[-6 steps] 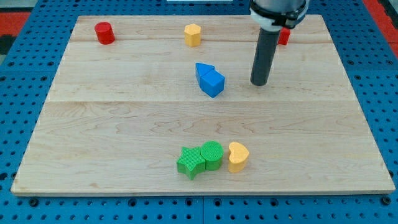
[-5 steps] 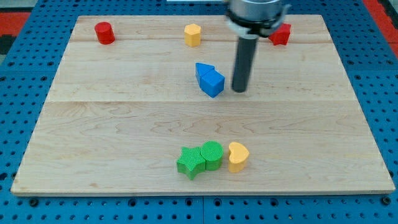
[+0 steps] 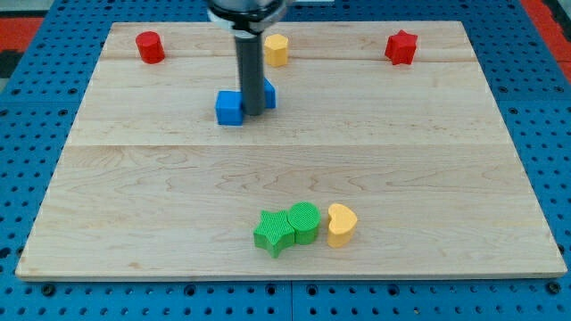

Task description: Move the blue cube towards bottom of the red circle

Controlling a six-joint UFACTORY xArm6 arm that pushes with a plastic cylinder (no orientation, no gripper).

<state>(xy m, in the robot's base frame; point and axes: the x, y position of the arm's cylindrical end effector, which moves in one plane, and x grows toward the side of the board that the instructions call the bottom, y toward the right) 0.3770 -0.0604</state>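
My tip touched the blue cube's right side, holding nothing, another blue block just behind. The push was midway; the cube sat well right of the red circle, needing more leftward shoving.

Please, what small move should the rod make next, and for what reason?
Probably keep pushing toward the view's left. My tip sits against the right side of the blue cube, and the red circle lies up and left, so the cube must travel further left to get below it.
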